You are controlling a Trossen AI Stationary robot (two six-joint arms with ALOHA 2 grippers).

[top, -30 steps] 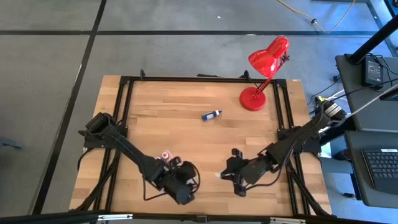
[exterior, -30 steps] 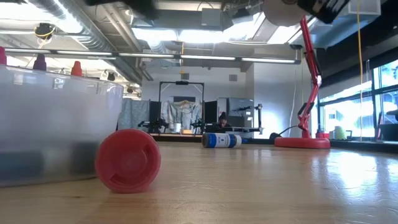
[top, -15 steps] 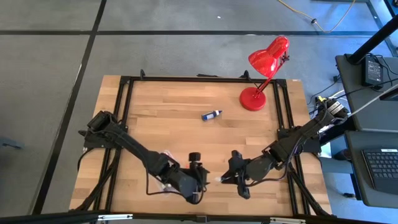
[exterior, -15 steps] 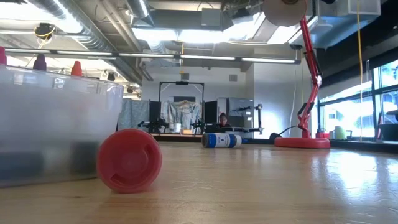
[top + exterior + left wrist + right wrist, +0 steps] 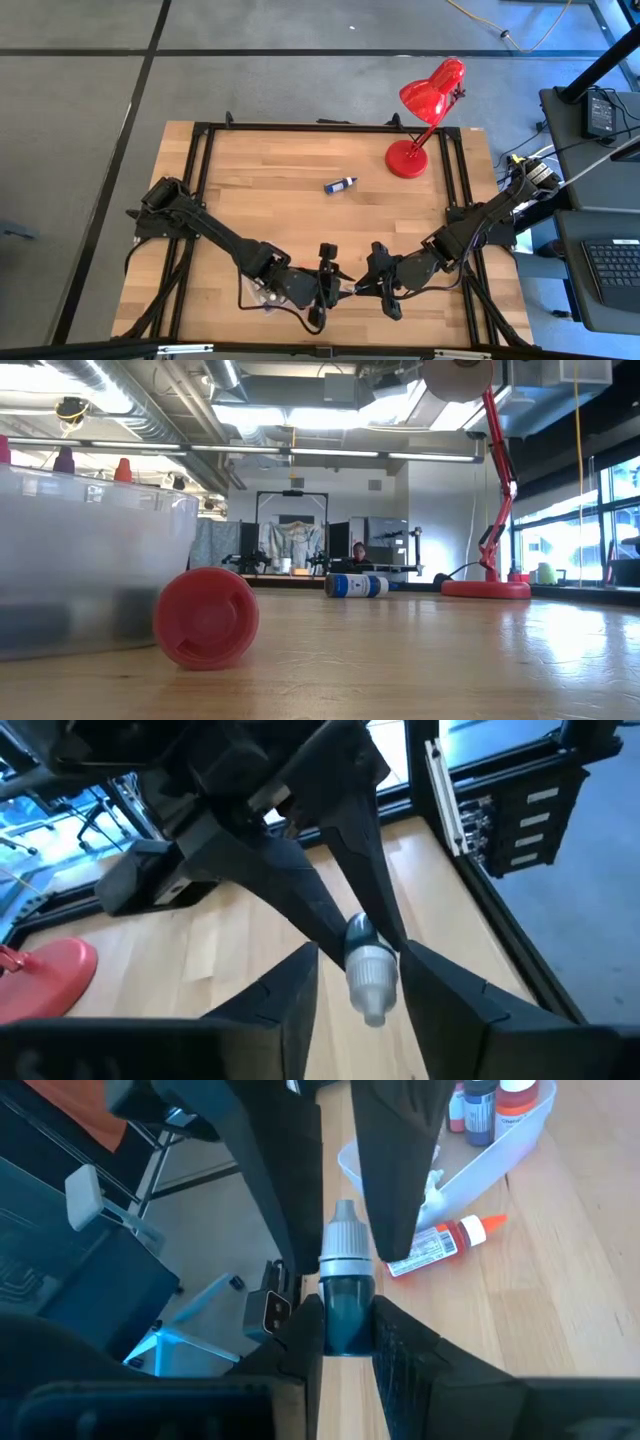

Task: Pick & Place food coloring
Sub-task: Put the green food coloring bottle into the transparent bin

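Left gripper [image 5: 335, 285] moved to right gripper [image 5: 362, 287]; wood table [image 5: 280, 190].

Red desk lamp [image 5: 425, 115] at table's [image 5: 270, 200] far right corner.

The clear tray [image 5: 90, 570] was cut off at 9 o'clock in the low view, its contents blurred behind the wall. From overhead, the bottle [image 5: 352, 290] between both grippers was too small to identify. Whether the left gripper [image 5: 358, 982] touched it was unclear.

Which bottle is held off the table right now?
The dark white-capped bottle, pinched in the right tool; the red-capped one and blue one lie flat.
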